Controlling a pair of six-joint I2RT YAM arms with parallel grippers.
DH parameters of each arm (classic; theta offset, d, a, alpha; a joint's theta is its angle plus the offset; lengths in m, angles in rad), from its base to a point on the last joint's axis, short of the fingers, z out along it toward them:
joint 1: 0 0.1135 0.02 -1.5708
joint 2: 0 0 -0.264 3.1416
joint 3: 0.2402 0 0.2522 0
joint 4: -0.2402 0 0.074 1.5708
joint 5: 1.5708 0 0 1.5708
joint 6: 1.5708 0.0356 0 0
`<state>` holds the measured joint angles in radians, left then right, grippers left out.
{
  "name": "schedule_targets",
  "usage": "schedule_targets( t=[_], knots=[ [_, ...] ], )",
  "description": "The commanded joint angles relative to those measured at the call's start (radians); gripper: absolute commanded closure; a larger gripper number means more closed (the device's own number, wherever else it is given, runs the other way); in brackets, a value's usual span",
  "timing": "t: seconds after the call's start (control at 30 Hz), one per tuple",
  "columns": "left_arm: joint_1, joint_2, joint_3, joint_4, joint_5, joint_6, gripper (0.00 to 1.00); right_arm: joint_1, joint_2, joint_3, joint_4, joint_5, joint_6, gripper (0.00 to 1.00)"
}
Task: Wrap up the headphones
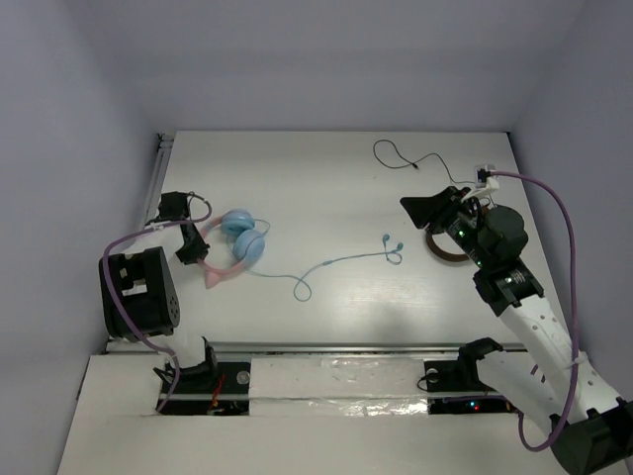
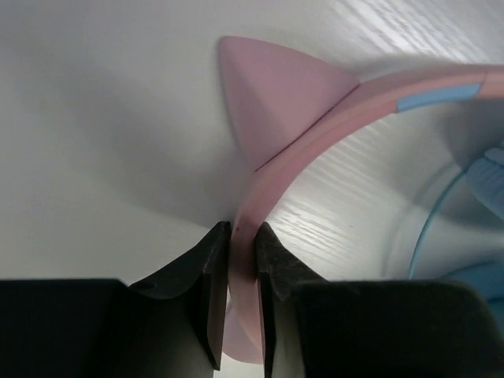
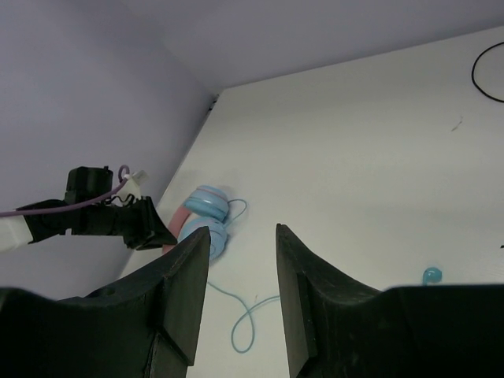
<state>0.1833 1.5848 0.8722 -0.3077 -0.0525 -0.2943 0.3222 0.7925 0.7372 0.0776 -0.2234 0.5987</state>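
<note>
The headphones (image 1: 244,237) lie at the table's left, their two light-blue ear cups stacked together and the pink headband (image 1: 212,269) curving towards the left edge. My left gripper (image 1: 191,244) is shut on the headband (image 2: 315,138) just below a pink cat-ear point (image 2: 272,98). The thin light-blue cable (image 1: 331,262) trails right across the table through a small loop (image 1: 302,290) to its two earbuds (image 1: 394,247). My right gripper (image 1: 427,210) is open and empty, held above the table right of the earbuds. From its wrist view the headphones (image 3: 206,214) and the cable loop (image 3: 244,335) show beyond the gripper (image 3: 242,230).
Brown-and-silver headphones (image 1: 443,249) lie partly under my right arm, and their thin black cable (image 1: 401,158) runs to the back right. A metal rail (image 1: 346,348) borders the table's near edge. Walls close in on the left, back and right.
</note>
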Motion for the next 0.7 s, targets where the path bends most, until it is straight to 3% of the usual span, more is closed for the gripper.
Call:
schedule_targets(
  t=[0.0, 0.13, 0.27, 0.43, 0.57, 0.67],
  knots=[
    [-0.044, -0.020, 0.033, 0.028, 0.048, -0.028, 0.86, 0.005, -0.001, 0.008, 0.030, -0.013, -0.008, 0.55],
    [-0.054, 0.007, 0.028, 0.025, 0.043, -0.022, 0.61, 0.005, 0.017, 0.010, 0.031, -0.013, -0.011, 0.55],
    [-0.054, 0.055, 0.063, 0.007, 0.040, -0.020, 0.53, 0.005, 0.014, 0.008, 0.033, -0.008, -0.011, 0.55],
    [-0.054, 0.109, 0.074, 0.006, -0.024, -0.016, 0.53, 0.005, 0.039, 0.008, 0.036, -0.002, -0.013, 0.55],
    [-0.119, 0.122, 0.079, -0.002, -0.049, -0.016, 0.65, 0.005, 0.037, 0.010, 0.027, 0.012, -0.019, 0.55],
    [-0.139, 0.106, 0.062, -0.014, -0.055, -0.016, 0.66, 0.005, 0.030, 0.007, 0.027, 0.027, -0.019, 0.56]
  ],
)
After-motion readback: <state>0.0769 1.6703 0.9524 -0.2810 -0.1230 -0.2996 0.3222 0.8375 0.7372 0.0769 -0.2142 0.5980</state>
